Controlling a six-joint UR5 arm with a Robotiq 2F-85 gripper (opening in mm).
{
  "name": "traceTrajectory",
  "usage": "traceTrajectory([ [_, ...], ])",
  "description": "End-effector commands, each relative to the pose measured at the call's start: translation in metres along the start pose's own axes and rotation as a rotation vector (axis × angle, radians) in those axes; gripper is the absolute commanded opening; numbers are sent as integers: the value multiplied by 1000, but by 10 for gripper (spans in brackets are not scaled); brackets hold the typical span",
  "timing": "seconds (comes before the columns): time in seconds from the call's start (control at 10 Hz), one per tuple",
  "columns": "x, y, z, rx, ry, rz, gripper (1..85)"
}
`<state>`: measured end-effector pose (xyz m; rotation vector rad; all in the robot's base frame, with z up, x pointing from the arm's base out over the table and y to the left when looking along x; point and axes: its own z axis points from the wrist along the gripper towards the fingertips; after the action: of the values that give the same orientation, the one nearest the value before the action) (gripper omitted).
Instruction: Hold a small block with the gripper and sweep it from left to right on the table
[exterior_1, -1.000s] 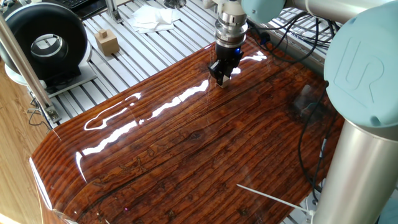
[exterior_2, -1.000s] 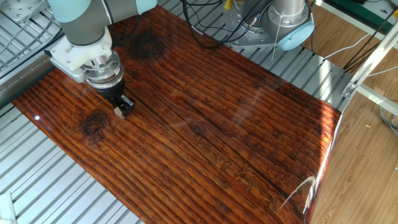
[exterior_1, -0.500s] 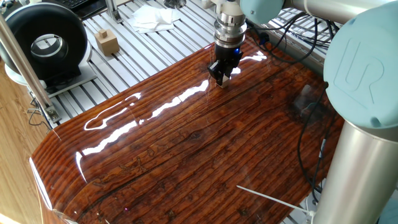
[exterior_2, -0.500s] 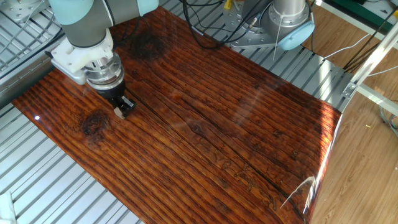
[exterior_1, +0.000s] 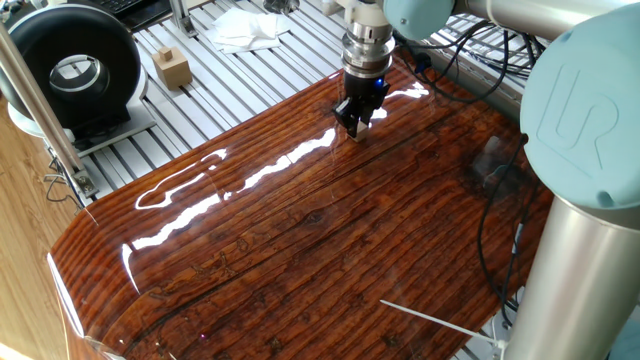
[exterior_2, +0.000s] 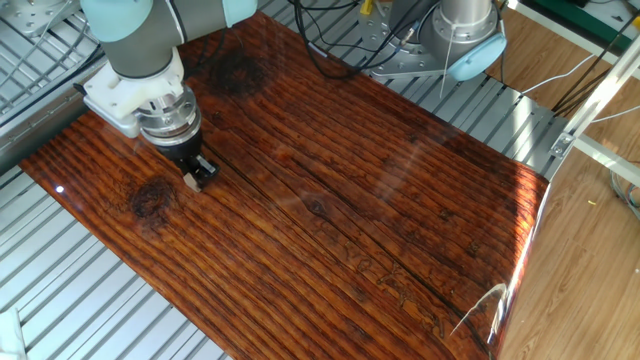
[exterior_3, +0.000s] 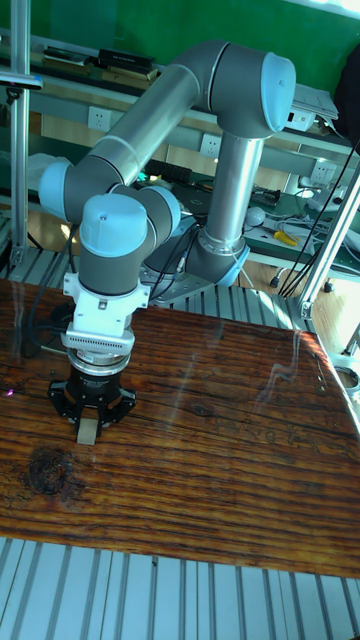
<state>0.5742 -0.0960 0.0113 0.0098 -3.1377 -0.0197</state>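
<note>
One small block (exterior_3: 88, 432) is held low at the left part of the table (exterior_3: 230, 470), ready to be swept.
From left to right: the block is pinched between the black fingers of the gripper (exterior_3: 90, 420), which are closed on it, and its bottom looks to be touching the wood or just above it. To sweep well, the block should be kept pinched tight, kept low and level, and slid slowly across the open shiny wood toward the right edge.

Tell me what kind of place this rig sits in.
Likely a robotics lab or workshop bench: a UR arm mounted on a ribbed aluminium frame, loose cables at its base, and a green backdrop behind shelving.
</note>
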Motion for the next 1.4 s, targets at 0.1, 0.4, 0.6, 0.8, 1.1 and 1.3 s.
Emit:
traceTrajectory([
  [0.1,-1,1,0,-5,-3,7,10],
  [0.4,0,9,-5,-4,6,16,10],
  [0.6,-2,10,2,-4,3,18,10],
  [0.8,-5,16,6,1,-4,24,10],
  [1.1,-3,36,-13,-2,21,50,10],
  [1.3,-5,40,-2,-4,5,55,10],
])
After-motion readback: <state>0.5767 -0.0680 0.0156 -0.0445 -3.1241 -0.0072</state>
